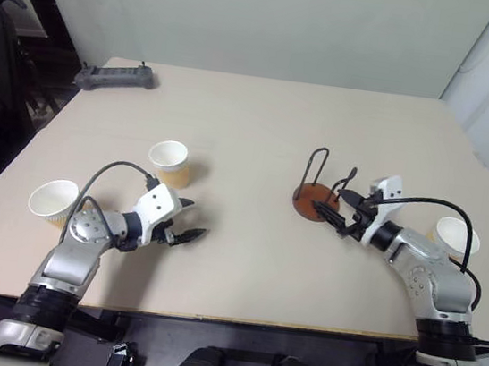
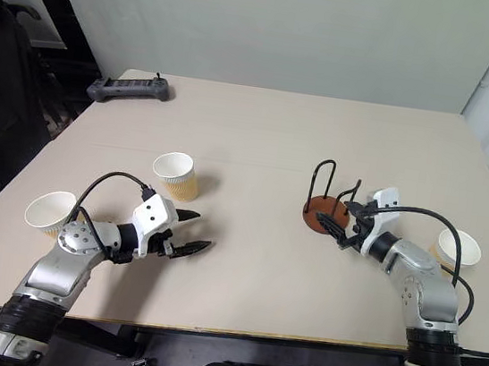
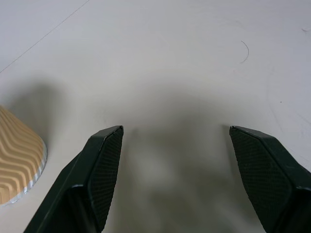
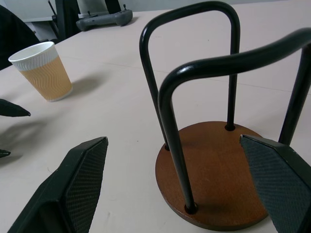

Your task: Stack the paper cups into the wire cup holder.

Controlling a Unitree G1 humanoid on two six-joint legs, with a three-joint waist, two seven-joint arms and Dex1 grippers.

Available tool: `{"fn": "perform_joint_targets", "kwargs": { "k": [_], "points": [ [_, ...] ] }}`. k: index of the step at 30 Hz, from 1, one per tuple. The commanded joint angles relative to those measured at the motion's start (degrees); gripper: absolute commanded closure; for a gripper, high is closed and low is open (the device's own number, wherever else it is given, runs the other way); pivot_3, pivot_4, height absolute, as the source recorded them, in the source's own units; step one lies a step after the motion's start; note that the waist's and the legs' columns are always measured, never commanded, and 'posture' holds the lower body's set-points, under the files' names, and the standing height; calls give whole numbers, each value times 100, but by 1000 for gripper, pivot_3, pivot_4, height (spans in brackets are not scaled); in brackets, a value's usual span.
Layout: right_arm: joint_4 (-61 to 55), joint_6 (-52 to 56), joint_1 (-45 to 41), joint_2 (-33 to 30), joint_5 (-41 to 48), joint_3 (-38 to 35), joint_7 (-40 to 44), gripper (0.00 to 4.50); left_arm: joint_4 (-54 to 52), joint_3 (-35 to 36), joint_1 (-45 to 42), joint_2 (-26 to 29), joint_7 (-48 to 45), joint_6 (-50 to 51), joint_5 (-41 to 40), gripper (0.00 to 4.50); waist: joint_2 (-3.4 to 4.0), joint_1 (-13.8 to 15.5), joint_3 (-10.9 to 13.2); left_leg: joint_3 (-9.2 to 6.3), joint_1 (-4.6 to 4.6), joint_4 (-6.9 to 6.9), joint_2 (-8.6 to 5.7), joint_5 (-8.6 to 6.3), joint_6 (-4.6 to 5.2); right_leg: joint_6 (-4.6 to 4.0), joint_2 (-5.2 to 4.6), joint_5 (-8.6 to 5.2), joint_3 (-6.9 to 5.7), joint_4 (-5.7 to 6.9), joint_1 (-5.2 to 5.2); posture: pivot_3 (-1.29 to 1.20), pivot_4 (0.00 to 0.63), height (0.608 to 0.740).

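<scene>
Beige tabletop (image 1: pixel 259 140) fills my head view, its near edge running just under both arms, and white walls stand behind the far edge.

Nearest at 7 o'clock, I see the left gripper (image 1: pixel 187 223) low over the table, jaws spread wide with nothing between them; bare surface lies ahead of its fingertips (image 3: pixel 108 145). One paper cup (image 1: pixel 53 200) stands upright at 9 o'clock, close to the table's left edge and just beside the left forearm. A second cup (image 1: pixel 170 162) stands upright at about 10 o'clock, just beyond the left gripper and apart from it.

At 4 o'clock the right gripper (image 1: pixel 346 216) is spread wide at the wire cup holder (image 1: pixel 316 197). In the right wrist view the disc base (image 4: pixel 214 174) and both black loops sit between the two fingers (image 4: pixel 80 182); I cannot tell whether either pad touches the base. The holder has no cup in it. The third cup (image 1: pixel 456 238) stands upright at 3 o'clock, behind the right forearm and close to the right edge.

Between the arms, the centre of the table is open. Farther off the surface is open too, up to a grey controller (image 1: pixel 115 77) at 11 o'clock on the far left corner.
</scene>
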Motion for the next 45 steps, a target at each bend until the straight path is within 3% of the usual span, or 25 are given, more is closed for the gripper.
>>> {"fn": "perform_joint_targets", "kwargs": {
  "k": [1, 45],
  "points": [
    [-39, -79, -205, -70, -50, 11, 22, 0, -225, 130, -32, 26, 68, 6, -68, 780, 0, -1, 0, 0, 0, 0, 0, 0, 0, 0, 0, 0, 0, 0, 0, 0, 150, 740],
    [194, -441, -167, 357, -421, 143, -284, 0, -1, 66, -235, 22, 17, -84, -16, 780, 0, 1, 0, 0, 0, 0, 0, -1, -1, -1, 0, 1, 0, 0, -1, 0, 150, 740]
  ]
}}
